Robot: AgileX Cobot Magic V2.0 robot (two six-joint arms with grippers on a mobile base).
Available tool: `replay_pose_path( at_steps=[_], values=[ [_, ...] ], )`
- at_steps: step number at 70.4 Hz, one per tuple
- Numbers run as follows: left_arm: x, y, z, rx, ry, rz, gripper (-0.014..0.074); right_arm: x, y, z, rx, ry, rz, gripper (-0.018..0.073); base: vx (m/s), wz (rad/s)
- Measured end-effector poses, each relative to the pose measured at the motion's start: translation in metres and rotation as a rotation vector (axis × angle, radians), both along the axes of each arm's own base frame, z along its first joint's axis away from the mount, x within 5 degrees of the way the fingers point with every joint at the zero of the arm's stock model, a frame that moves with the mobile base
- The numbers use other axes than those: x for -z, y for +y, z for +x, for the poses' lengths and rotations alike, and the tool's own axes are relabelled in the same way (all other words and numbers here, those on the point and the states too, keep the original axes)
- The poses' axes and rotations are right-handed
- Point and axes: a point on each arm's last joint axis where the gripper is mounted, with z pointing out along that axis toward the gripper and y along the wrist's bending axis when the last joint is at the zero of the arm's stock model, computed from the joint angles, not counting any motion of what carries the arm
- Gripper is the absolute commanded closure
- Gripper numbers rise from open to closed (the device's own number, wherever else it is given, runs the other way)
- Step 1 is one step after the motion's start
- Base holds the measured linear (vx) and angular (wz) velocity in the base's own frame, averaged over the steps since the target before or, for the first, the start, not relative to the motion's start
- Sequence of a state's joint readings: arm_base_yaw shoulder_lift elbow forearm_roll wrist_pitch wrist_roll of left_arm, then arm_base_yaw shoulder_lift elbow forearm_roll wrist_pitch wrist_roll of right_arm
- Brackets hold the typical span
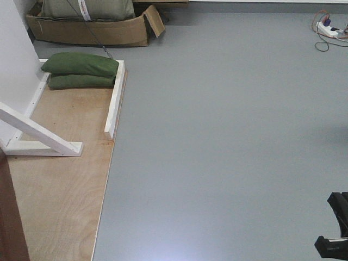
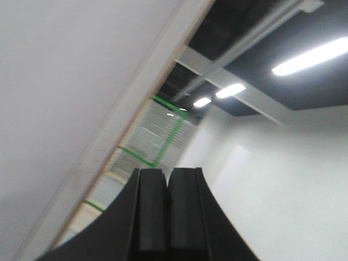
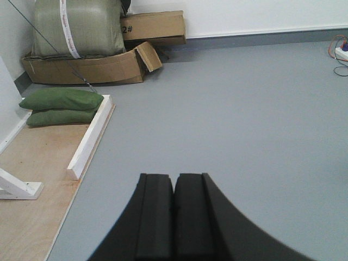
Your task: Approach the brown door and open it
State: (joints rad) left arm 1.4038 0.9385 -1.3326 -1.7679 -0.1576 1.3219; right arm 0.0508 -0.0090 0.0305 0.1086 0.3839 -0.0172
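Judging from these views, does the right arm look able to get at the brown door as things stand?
Probably not. The right gripper, shut, faces open floor, while only a sliver of the door shows at the front view's far left, its handle out of sight. The base likely must turn.

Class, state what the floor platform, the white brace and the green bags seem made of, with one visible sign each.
The platform looks like unpainted plywood: swirling grain. The white brace is probably painted wood: matte, square-cut bars. The green bags seem fabric: soft, sagging.
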Motion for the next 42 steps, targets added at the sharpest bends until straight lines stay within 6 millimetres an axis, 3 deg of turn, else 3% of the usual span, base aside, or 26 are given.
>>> replay_pose_path(
  at_steps=[24,42],
  values=[
    [-0.005,-0.017,0.049,0.486,-0.101,0.034,0.0580,0.000,0.000,0.000,0.000,0.000,0.000,0.0559,0.00,0.00],
    [-0.009,-0.046,0.077,0.781,-0.088,0.059,0.0580,0.000,0.000,0.000,0.000,0.000,0.000,0.0559,0.00,0.00]
  ],
)
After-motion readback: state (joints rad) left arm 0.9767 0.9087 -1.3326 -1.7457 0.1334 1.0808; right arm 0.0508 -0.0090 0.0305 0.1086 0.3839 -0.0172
